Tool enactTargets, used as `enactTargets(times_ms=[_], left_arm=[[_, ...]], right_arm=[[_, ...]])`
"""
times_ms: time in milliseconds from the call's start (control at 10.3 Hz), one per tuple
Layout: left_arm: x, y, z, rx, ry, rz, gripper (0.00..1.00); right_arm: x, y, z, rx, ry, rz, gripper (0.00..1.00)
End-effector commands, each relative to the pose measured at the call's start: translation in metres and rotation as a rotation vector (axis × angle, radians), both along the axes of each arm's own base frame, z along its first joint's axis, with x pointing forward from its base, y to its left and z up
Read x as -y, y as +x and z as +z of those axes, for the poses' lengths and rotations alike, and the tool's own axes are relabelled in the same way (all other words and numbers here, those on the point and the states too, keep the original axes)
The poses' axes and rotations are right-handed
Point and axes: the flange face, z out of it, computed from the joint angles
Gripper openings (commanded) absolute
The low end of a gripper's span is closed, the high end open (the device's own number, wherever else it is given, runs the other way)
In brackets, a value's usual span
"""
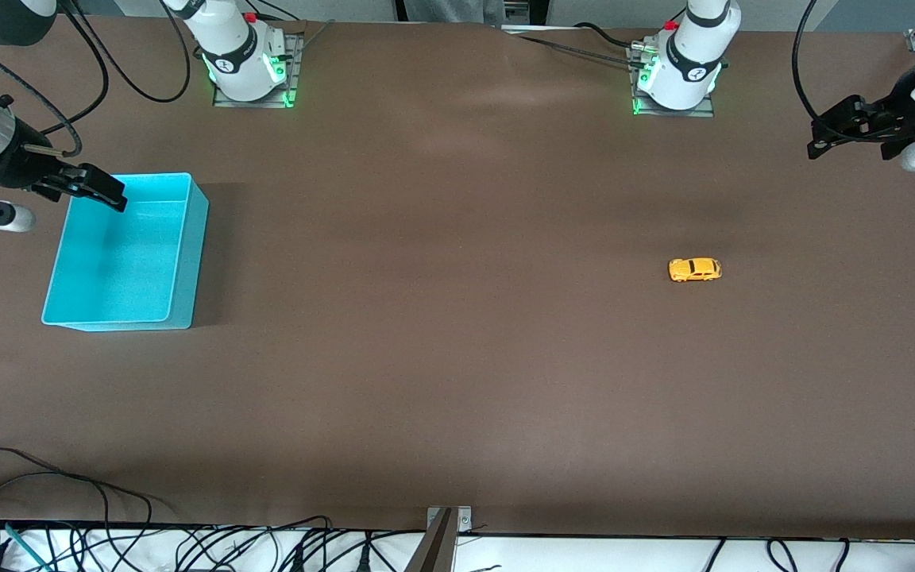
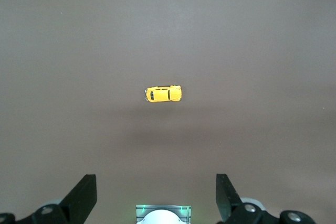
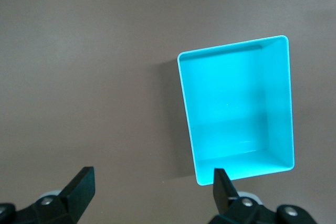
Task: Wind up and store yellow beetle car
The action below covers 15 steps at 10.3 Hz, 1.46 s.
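1. While my left gripper [image 2: 156, 200] is hanging fingers apart above the table [image 1: 457, 357], the yellow beetle car [image 1: 694, 270] is sitting on its wheels toward my left arm's end.
2. I am judging a straight descent best, fingers pinching the car's sides.
3. My right gripper [image 3: 152, 198] is waiting, fingers apart, above the turquoise bin [image 1: 179, 254].

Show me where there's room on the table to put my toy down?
Lots of bare table lies between the turquoise bin and the yellow beetle car. The strip nearest the front camera is bare too. The bin is empty. Nowhere looks crowded.
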Motion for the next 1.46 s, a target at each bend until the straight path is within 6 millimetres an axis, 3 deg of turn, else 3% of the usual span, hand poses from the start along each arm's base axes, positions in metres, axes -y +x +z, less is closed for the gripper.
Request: enactTargets(times_ms=[0, 1359], left_arm=[[0.0013, -0.0026, 0.0066, 0.010, -0.014, 0.001, 1.00], [-0.0017, -0.0023, 0.0067, 0.011, -0.016, 0.006, 1.00]], right_arm=[[-0.0003, 0.0005, -0.0005, -0.004, -0.005, -0.016, 1.00], [0.0014, -0.0057, 0.0045, -0.016, -0.005, -0.020, 1.00]])
